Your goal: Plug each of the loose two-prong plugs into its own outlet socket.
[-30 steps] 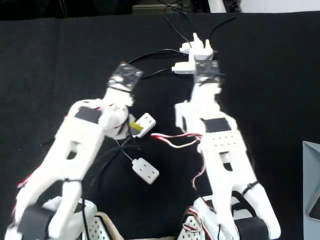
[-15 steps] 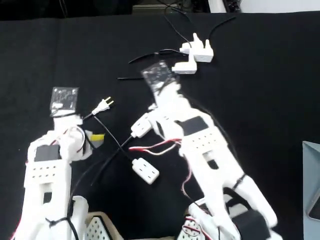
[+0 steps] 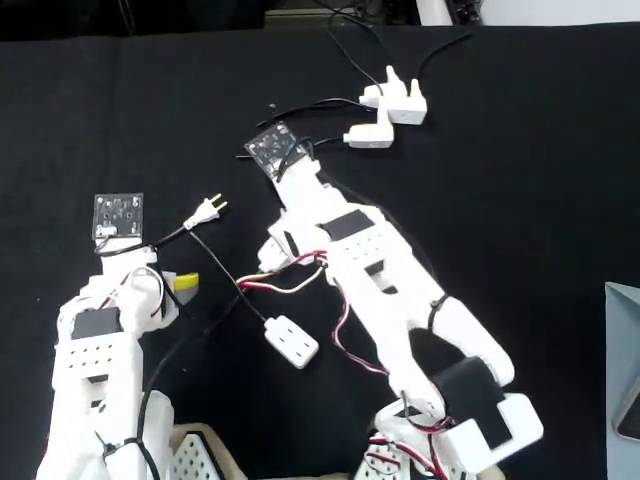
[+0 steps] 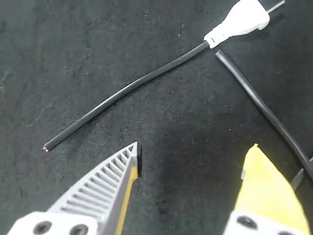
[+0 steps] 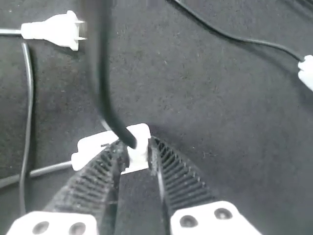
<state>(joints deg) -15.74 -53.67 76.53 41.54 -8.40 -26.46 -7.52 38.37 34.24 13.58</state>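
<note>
My left fingers (image 4: pixel 110 188) are spread over the black cloth worktop (image 4: pixel 73 49), with 1 loose white 2-prong plug (image 4: pixel 238 22) lying ahead of them. My right fingers (image 5: pixel 183 183) pinch a white plastic connector (image 5: pixel 137 147); I think its black cord (image 5: pixel 102 73) could twist it loose.

high: overhead, far, whole table (image 3: pixel 540 200) | wrists: close, down past own jaws | shared: white plug (image 3: pixel 208 209)

The tabletop (image 4: pixel 73 58) is covered in matt black cloth with a faintly fuzzy nap. The loose plug (image 4: pixel 242 22) is moulded in smooth, slightly glossy white plastic, with bare metal prongs (image 4: pixel 276 6); its cable (image 4: pixel 127 88) is sheathed in smooth black. Ribbed grey plastic is seen on the jaws of the left gripper (image 4: pixel 193 156), one faced in matt yellow.
</note>
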